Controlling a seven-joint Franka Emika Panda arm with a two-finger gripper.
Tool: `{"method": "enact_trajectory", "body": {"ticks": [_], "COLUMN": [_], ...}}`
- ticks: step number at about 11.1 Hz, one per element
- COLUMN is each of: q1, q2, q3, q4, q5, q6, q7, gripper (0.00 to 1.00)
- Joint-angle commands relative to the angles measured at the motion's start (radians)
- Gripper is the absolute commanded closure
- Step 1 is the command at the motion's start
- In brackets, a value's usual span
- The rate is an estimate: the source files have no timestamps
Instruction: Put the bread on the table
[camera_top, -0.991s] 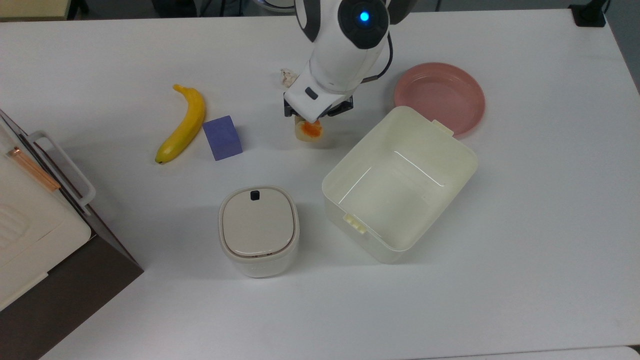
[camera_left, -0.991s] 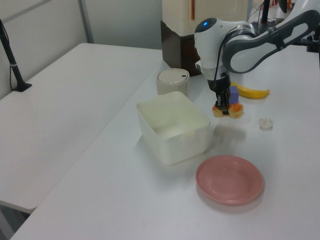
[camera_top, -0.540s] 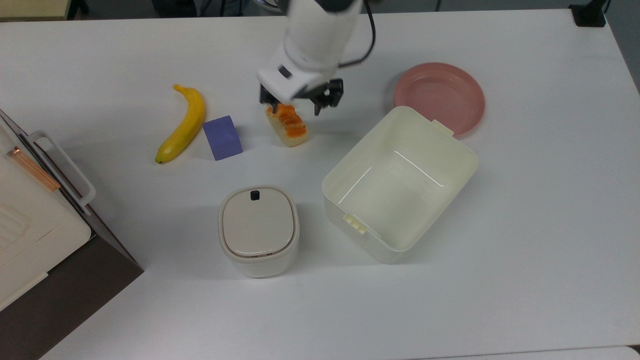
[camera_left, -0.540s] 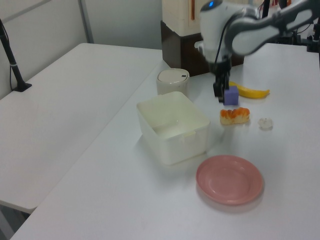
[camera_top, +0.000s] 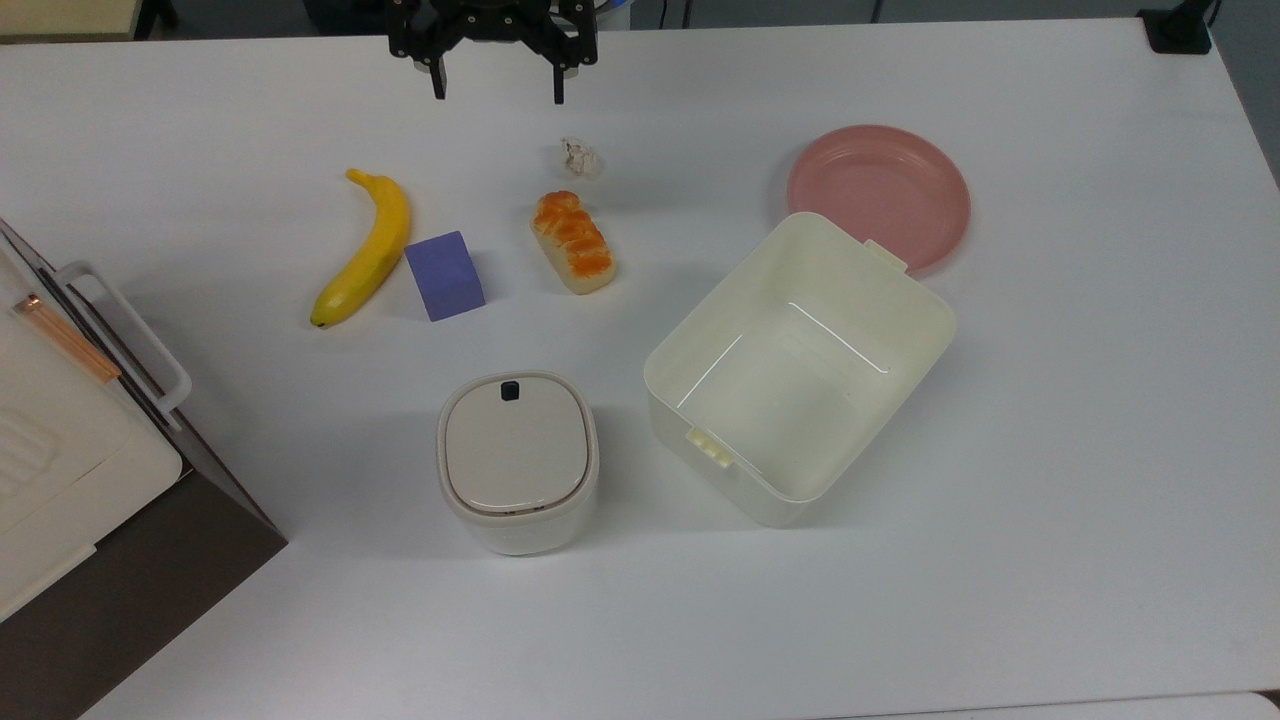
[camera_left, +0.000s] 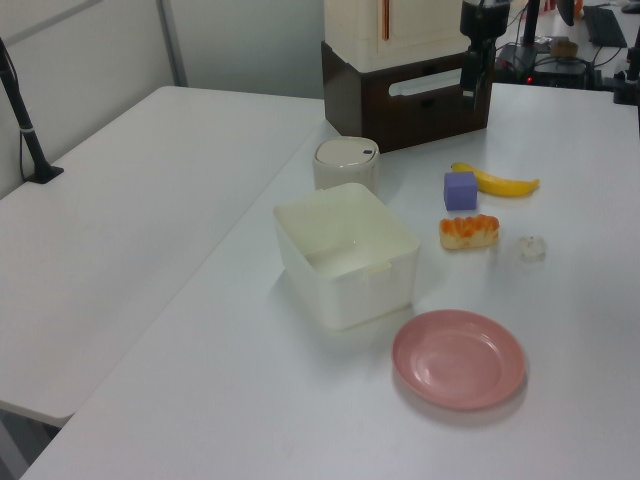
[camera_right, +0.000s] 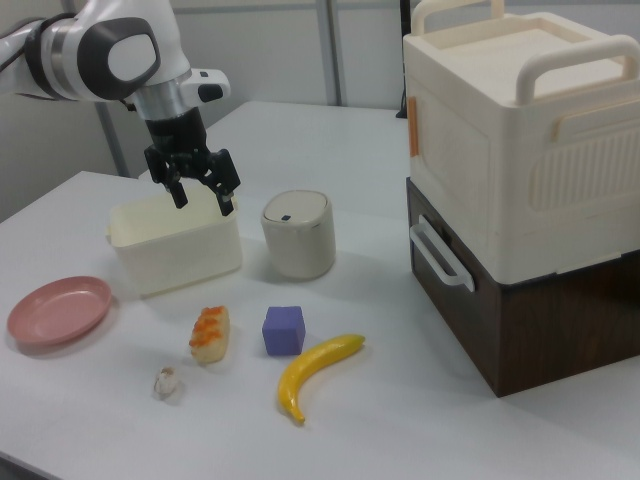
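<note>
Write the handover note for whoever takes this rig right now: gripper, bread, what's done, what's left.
Gripper: open, empty, raised well above the table, at the top edge of the top view.
Bread: lying on the table, ridged top up, nothing touching it. In the top view it sits between the purple cube on its left and the open cream box on its right, with the paper wad just above it.
Pink plate: bare, behind the box.
Done: bread is on the table and released.
Left: nothing for the bread; the arm only needs parking.

Bread (camera_top: 573, 243) glossy-topped; table (camera_top: 1050, 450) smooth, matt white.
</note>
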Motion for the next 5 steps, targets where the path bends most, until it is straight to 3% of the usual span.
{"method": "enact_trajectory", "body": {"ticks": [1, 5], "q1": [-0.001, -0.033], "q2": [-0.005, 0.001], "q3": [0.01, 0.007], "q4": [0.013, 0.048], "q5": [0.075, 0.131], "q6": [-0.072, -0.091], "q7": [-0.019, -0.052], "gripper": [0.0, 0.0]}}
